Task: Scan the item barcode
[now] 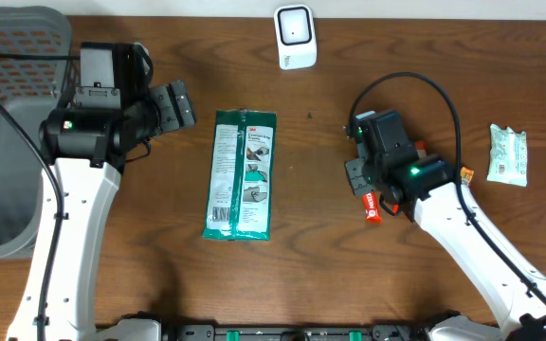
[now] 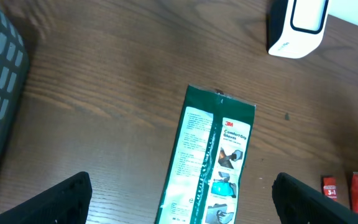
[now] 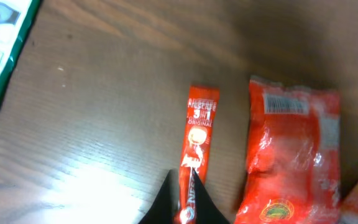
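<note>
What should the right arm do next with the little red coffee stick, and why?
Probably open the fingers and lower them around it. The Nescafé 3in1 stick lies flat on the table. The right fingers are nearly shut, well above it. The white scanner stands far off, so its barcode likely cannot be scanned down here.

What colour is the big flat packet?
The packet is green with white panels, clearest in the overhead view.

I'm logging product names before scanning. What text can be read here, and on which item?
"3M", "Comfort Grip Gloves": on the green glove pack; its small print is too small to read.
"NESCAFE 3in1 ORIGINAL": on the red sachet.
Print on the red packet: blurred, only a barcode shows.
Print on the white packet: too small.
</note>
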You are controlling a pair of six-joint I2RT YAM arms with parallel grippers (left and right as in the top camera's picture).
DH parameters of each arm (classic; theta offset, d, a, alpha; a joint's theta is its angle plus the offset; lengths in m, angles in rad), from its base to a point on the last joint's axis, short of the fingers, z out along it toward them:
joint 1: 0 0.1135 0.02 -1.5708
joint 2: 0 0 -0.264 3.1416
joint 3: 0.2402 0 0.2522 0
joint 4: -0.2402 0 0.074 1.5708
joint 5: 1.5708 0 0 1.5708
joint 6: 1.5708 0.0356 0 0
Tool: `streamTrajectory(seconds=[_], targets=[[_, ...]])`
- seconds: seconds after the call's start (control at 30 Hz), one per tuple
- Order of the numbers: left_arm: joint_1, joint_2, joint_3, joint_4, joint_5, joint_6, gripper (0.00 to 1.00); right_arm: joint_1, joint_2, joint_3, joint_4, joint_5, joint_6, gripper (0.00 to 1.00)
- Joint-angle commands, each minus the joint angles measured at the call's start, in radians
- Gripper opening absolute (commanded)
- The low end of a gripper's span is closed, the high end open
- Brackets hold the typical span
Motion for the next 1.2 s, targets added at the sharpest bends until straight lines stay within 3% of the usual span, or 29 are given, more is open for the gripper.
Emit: streamTrajectory(seconds=[0.0,0.1,0.23,0.27,0.4,0.63,1.0,1.13,1.17], targets=[[0.004,-0.002,0.000,0.000,-0.006,0.010,0.93,-0.043,-0.014,0.010,-0.053,-0.021,0.106,0.58],[0.004,-0.002,0.000,0.000,-0.006,0.010,0.93,-0.070,-0.005,0.003,-0.078,-0.067,0.160,0.62],[0.004,-0.002,0.000,0.000,-0.006,0.010,0.93,-0.080,0.036,-0.003,-0.103,-0.074,0.198,0.42],[0.004,-0.002,0.000,0.001,-0.006,0.010,0.93,-0.074,0.053,-0.003,-0.112,-0.073,0.195,0.41],[0.004,-0.002,0.000,0.000,-0.006,0.010,0.93,-0.031,0.138,-0.004,-0.129,-0.018,0.173,0.45],[0.004,-0.002,0.000,0.000,-0.006,0.010,0.93,-0.013,0.300,-0.004,-0.117,0.035,0.172,0.45],[0.004,-0.002,0.000,0.000,-0.006,0.010,0.93,-0.014,0.412,-0.013,-0.121,0.035,0.172,0.36],[0.004,-0.002,0.000,0.000,-0.006,0.010,0.93,-0.014,0.413,-0.024,-0.124,0.035,0.172,0.23],[0.004,-0.002,0.000,0.000,-0.006,0.010,0.93,-0.014,0.412,-0.024,-0.124,0.035,0.172,0.07]])
